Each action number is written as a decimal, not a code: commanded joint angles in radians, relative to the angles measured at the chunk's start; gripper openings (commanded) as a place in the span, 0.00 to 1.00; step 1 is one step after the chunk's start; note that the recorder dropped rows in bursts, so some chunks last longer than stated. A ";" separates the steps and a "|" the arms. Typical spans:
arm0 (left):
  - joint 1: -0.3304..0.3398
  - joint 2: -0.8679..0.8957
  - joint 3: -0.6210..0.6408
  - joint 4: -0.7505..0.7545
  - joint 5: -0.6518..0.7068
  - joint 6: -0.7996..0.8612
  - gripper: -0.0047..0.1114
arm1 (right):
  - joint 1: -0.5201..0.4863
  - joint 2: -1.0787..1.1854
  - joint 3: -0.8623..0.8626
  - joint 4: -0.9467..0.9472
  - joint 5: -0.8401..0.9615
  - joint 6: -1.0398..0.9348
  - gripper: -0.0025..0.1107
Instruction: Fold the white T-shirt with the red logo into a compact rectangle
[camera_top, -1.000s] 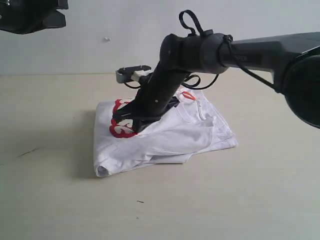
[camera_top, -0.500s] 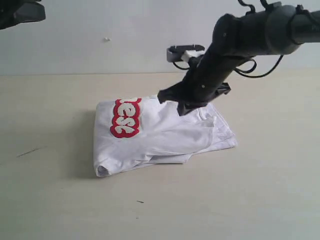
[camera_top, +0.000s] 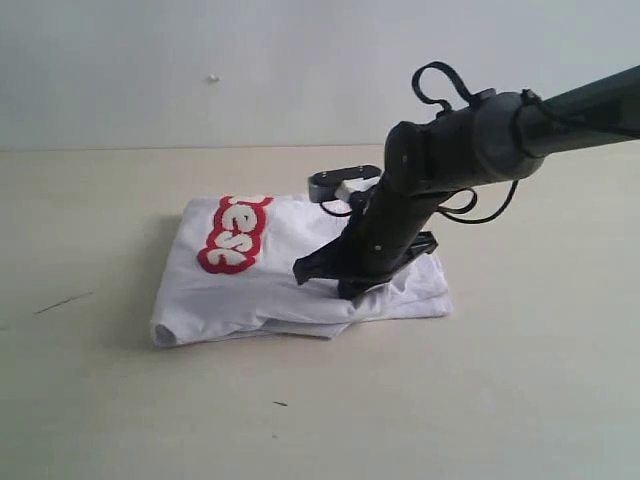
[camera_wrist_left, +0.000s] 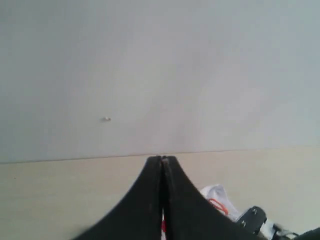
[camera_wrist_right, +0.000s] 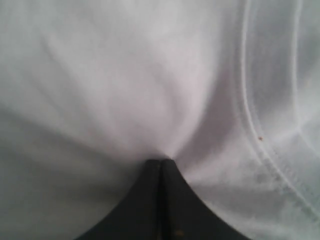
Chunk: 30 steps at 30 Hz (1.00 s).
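The white T-shirt with the red logo (camera_top: 250, 290) lies folded into a thick, roughly rectangular bundle on the table, and part of the red lettering (camera_top: 233, 233) faces up on its left half. My right gripper (camera_top: 345, 288) is shut with nothing between its jaws, and its tips press down into the right half of the bundle. In the right wrist view the closed tips (camera_wrist_right: 161, 161) dent the white cloth (camera_wrist_right: 125, 75), beside a stitched hem (camera_wrist_right: 260, 145). My left gripper (camera_wrist_left: 162, 158) is shut and empty, raised above the table; it does not show in the exterior view.
The beige table (camera_top: 100, 400) runs back to a pale wall (camera_top: 200, 60). A small dark speck (camera_top: 280, 404) and a faint scratch (camera_top: 60, 302) mark the tabletop. The right arm (camera_top: 560, 110) reaches in from the right edge.
The right gripper lifted off the logo, swung right, then came down on the shirt's right half. The whole bundle has slid left and flattened. The left arm has left the exterior view.
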 joint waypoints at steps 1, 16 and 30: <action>0.001 -0.026 0.006 -0.010 -0.017 -0.009 0.04 | 0.083 -0.007 0.007 0.015 0.012 -0.023 0.02; 0.001 -0.047 0.017 -0.010 -0.004 -0.009 0.04 | -0.056 -0.123 0.007 -0.040 0.051 0.022 0.23; 0.001 -0.053 0.038 -0.032 -0.012 -0.009 0.04 | -0.184 -0.065 0.032 0.045 -0.105 0.045 0.55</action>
